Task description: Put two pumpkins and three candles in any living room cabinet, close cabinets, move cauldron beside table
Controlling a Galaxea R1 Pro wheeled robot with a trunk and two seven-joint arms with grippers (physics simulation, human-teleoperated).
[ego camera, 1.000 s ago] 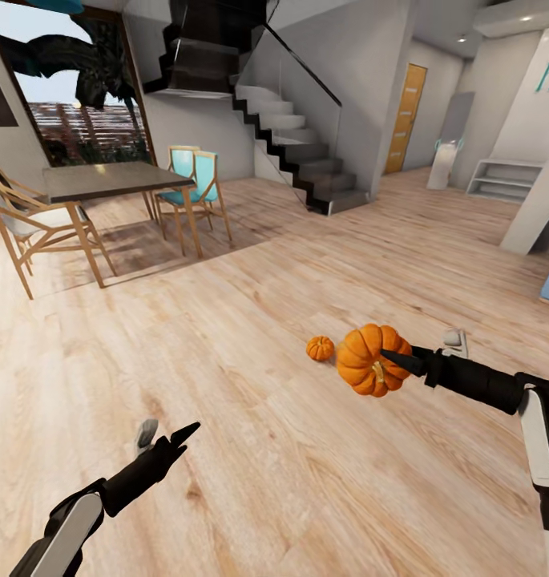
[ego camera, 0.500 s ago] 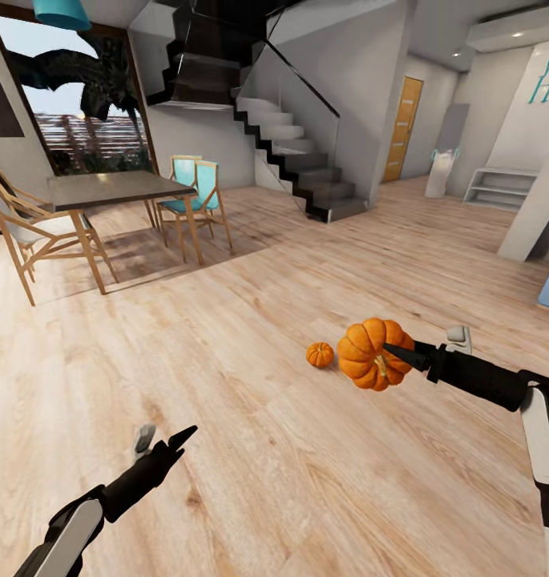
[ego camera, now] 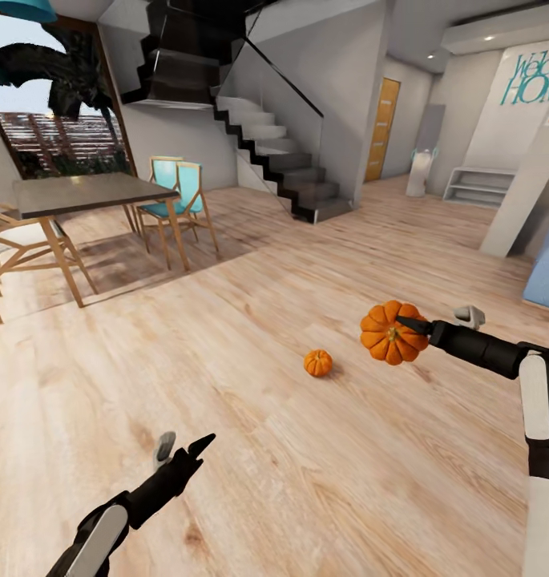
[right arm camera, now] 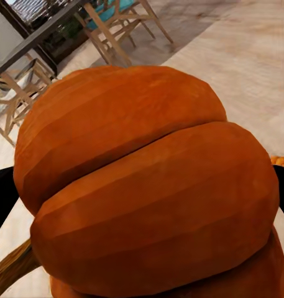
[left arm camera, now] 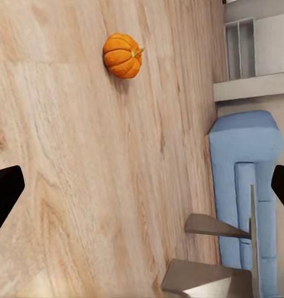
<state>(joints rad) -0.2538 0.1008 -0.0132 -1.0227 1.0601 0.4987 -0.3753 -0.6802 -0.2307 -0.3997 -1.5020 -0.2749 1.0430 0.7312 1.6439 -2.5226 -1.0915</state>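
My right gripper is shut on a ribbed orange pumpkin, held in the air above the wooden floor. In the right wrist view that pumpkin bulges close between the black fingers. The second, smaller-looking pumpkin lies on the floor to the left of the held one and also appears in the left wrist view. My left gripper hangs low over bare floor, open, with its fingertips far apart and nothing between them. The candles, cabinets and cauldron are out of view.
A dining table with wooden and teal chairs stands at the far left. A dark staircase rises behind it. A white shelf and a blue sofa are at the right. Wide wooden floor lies between.
The head camera has turned, shifting the whole picture. My right gripper has lifted the held pumpkin higher and farther out from the pumpkin on the floor. The left gripper stays open.
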